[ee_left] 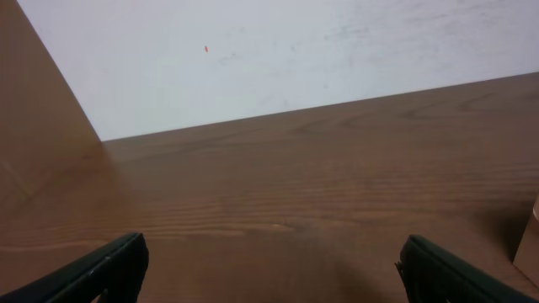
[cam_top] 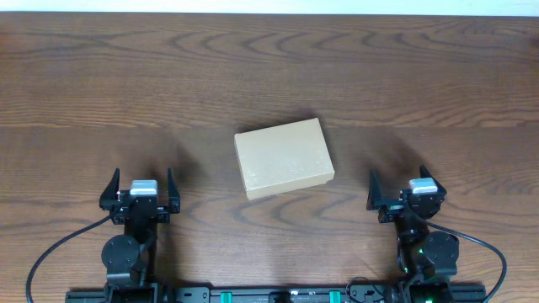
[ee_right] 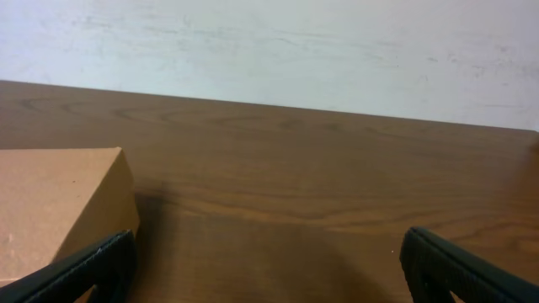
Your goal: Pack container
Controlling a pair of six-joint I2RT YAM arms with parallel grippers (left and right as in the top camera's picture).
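Note:
The container, a small tan cardboard box with its lid shut, lies in the middle of the wooden table. It also shows at the left of the right wrist view, and a sliver of it sits at the right edge of the left wrist view. My left gripper is open and empty near the front edge, left of the box. My right gripper is open and empty, right of the box. The left wrist view shows the left gripper's jaws wide apart over bare wood, and the right wrist view shows the right gripper's jaws the same. No pens or tape roll are in view.
The dark wooden table stretches to a white wall at the back. Black cables run from the arm bases at the front edge.

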